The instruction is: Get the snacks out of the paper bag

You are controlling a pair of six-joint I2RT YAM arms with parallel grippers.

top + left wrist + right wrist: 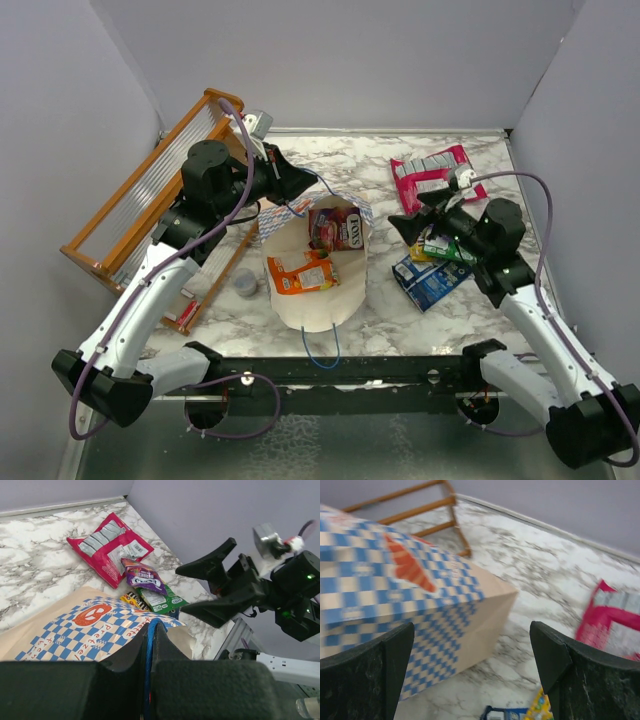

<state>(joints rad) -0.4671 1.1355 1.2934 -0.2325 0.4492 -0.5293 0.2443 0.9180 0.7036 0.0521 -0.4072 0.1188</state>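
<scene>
Left end effector [150, 647] pinches paper bag [75, 630] handle (right one [472, 650] open).

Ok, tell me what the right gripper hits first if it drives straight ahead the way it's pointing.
Most likely the paper bag: the open right gripper aims at its tan end. The marble table lies beside that line, and depth is unclear, so it could touch the table first.

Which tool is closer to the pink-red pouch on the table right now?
Right. The right tool hangs open just short of the pink-red pouch; the left tool sits farther off, shut on the blue handle of the paper bag.
</scene>
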